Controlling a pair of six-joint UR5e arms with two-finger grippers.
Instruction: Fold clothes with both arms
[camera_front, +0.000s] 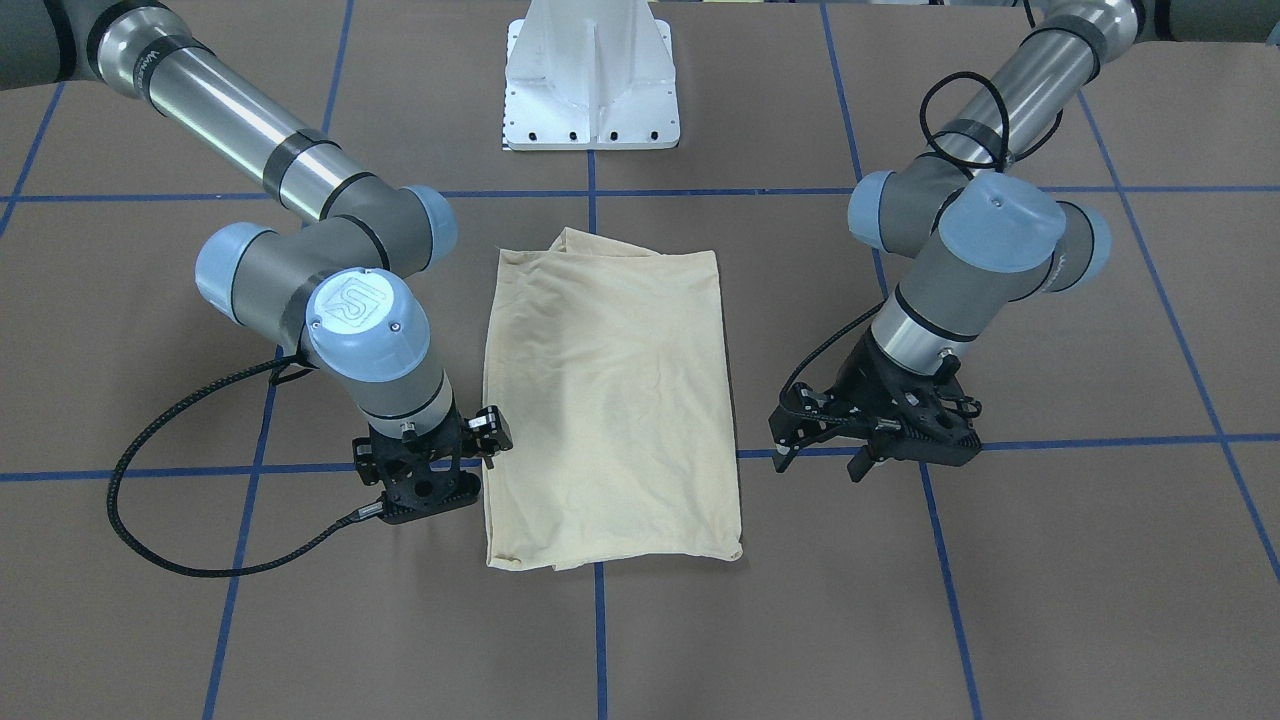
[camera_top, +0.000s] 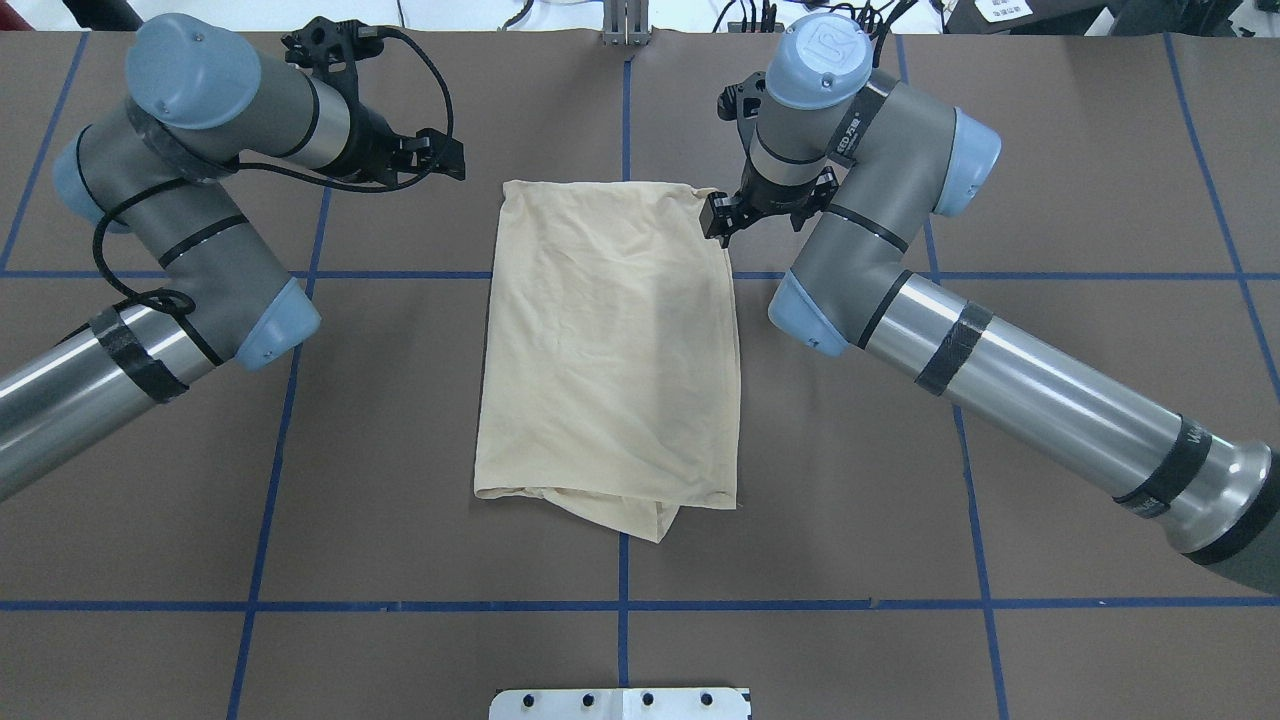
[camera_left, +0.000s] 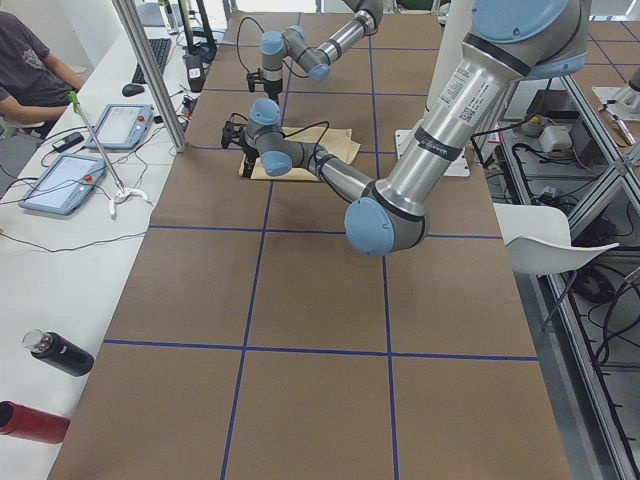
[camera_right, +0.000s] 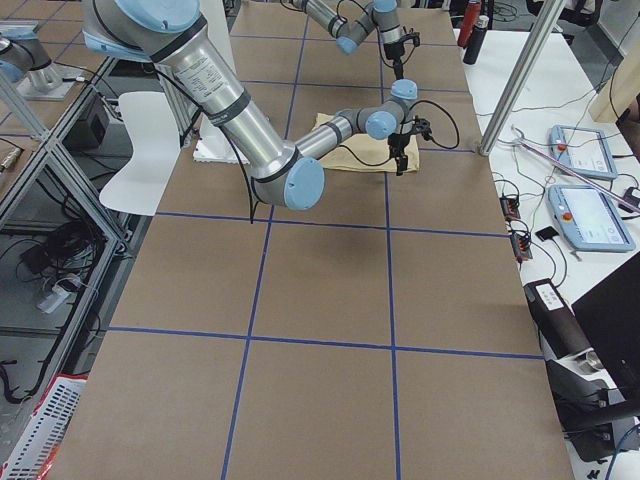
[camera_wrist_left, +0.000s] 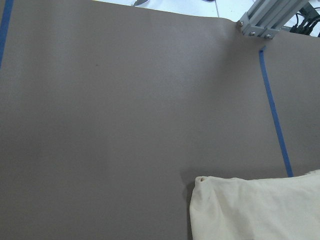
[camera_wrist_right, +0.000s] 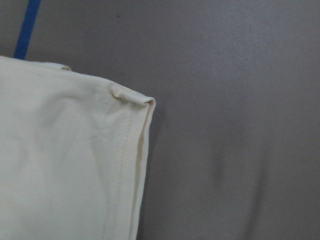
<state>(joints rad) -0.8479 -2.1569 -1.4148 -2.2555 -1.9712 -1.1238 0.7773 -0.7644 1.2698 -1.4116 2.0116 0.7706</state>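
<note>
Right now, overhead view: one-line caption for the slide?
Folded cream T-shirt on the blue-taped table, left gripper and right gripper near its two far corners.

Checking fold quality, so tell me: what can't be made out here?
- T-shirt: its inner layers, covered by the top layer in every view.
- Right gripper: fingers absent from its wrist view.
- Both side views: cloth edges too small.

A robot lab: table gridded in blue tape, aluminium posts, control tablets on a side bench, seated operator.
</note>
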